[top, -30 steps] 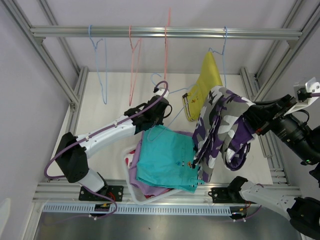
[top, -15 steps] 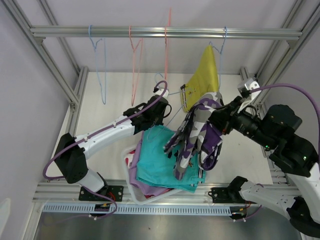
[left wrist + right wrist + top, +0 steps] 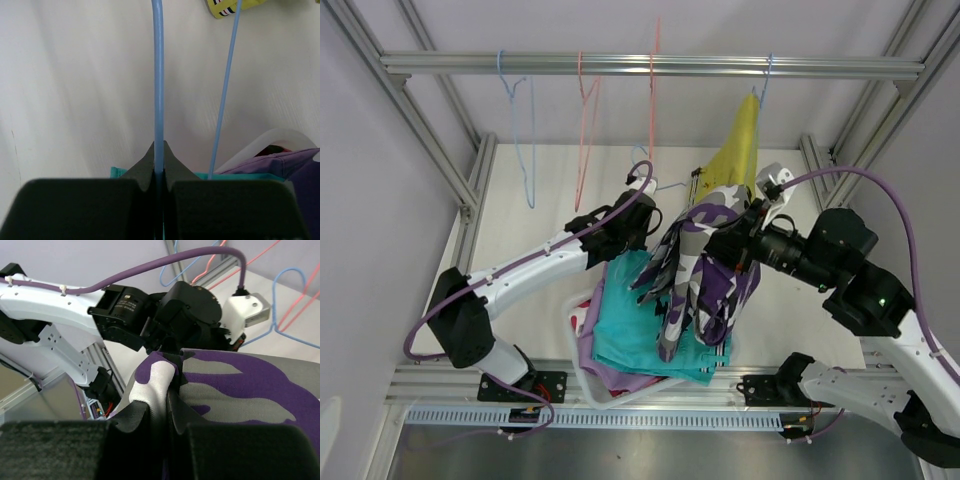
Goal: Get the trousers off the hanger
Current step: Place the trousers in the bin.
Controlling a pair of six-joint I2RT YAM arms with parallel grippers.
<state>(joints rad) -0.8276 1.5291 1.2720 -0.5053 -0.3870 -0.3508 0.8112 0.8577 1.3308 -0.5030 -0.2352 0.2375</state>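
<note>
3 pairs of cloth shorts lie piled in a white plastic tub [image 3: 582,385] at the near edge of the table [image 3: 530,240], between the 2 arm bases. The teal shorts [image 3: 645,320] are on top with the lilac shorts [image 3: 592,352] under them, and a scrap of the red-and-white patterned shorts [image 3: 579,318] shows at the tub's left rim.

Just above the pile hang the purple-black-white camouflage shorts [image 3: 695,275], off any hanger and drooping over the right side of the teal pair. The right gripper [image 3: 159,407] is clamped tight on a fold of this cloth, with a white-and-purple ridge pinched between its black fingers.

To the left, the left gripper [image 3: 159,162] is closed on a thin light-blue wire hanger [image 3: 158,90]. The wire runs straight out from between its fingertips, and a 2nd strand of blue wire slants beside it.

Farther back, the mustard yellow shorts [image 3: 740,150], with a striped side band, hang on a blue hanger [image 3: 767,80] hooked over the aluminium rail [image 3: 470,63]. 3 bare wire hangers [image 3: 653,80], 1 blue and 2 pink, hang from the same rail to the left.
</note>
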